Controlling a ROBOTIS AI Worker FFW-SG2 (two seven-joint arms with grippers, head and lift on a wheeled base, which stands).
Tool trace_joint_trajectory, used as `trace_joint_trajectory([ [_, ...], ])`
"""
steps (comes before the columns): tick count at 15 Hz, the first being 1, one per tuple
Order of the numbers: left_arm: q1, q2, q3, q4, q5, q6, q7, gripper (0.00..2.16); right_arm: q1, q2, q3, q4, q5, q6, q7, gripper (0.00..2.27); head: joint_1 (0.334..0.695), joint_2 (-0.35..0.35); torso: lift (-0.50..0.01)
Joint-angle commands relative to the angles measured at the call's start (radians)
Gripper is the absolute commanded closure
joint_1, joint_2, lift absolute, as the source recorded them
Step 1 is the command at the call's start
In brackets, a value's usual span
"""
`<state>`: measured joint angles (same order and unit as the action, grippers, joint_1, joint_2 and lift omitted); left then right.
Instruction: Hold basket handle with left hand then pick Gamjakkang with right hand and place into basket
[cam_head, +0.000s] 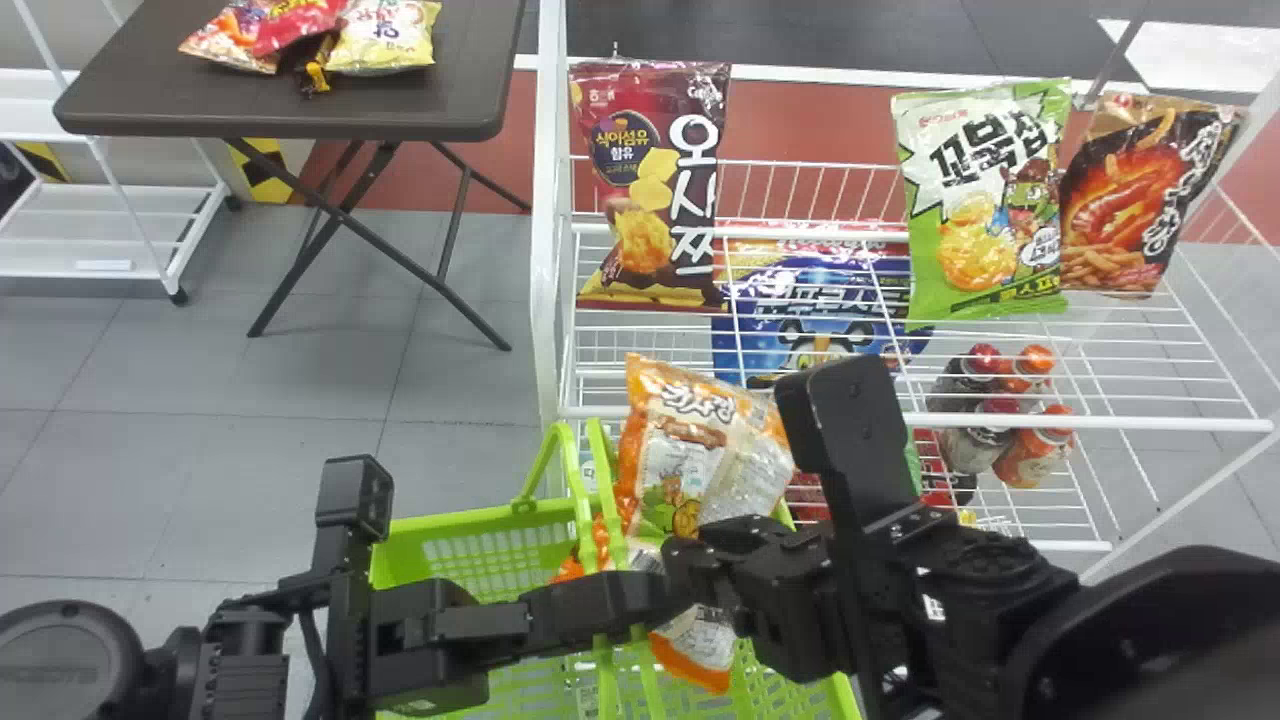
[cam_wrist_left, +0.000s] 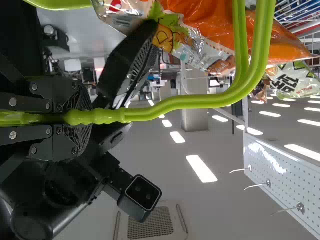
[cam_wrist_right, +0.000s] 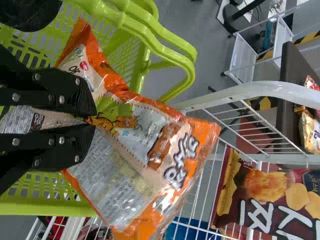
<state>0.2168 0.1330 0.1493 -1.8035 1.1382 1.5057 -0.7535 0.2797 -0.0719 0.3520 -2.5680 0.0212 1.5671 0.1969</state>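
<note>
Gamjakkang (cam_head: 690, 430) over green basket (cam_head: 470, 522)

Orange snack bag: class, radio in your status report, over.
Left gripper shut on basket handle. Right gripper clamping orange snack bag, unreleased, held at the green basket. Handle rises close beside bag; could snag it.
</note>
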Motion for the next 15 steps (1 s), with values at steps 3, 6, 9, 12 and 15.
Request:
trace_joint_trajectory([
  [3, 0.0, 0.001, 0.001, 0.006, 0.0, 0.0, -0.006, 2.15, 0.016, 0.0, -0.057, -0.037, -0.01, 0.005, 0.001, 0.06, 0.695, -0.059, -0.017],
  [6, 0.0, -0.001, 0.001, 0.007, 0.0, 0.0, -0.006, 2.15, 0.036, 0.001, -0.154, -0.051, -0.033, 0.005, 0.001, 0.08, 0.695, -0.092, -0.017],
  [9, 0.001, -0.001, 0.001, 0.007, 0.0, 0.0, -0.007, 2.15, 0.067, 0.001, -0.283, -0.001, -0.043, -0.067, -0.011, 0.08, 0.695, -0.165, -0.017],
  [12, 0.001, -0.001, -0.002, 0.007, 0.0, 0.0, -0.007, 2.15, 0.093, 0.007, -0.459, 0.103, -0.182, -0.396, -0.016, 0.08, 0.695, -0.261, -0.017],
  [15, 0.004, 0.001, -0.002, 0.009, 0.005, 0.0, -0.009, 2.15, 0.104, 0.006, -0.584, 0.229, -0.285, -0.767, 0.009, 0.08, 0.695, -0.306, -0.017],
])
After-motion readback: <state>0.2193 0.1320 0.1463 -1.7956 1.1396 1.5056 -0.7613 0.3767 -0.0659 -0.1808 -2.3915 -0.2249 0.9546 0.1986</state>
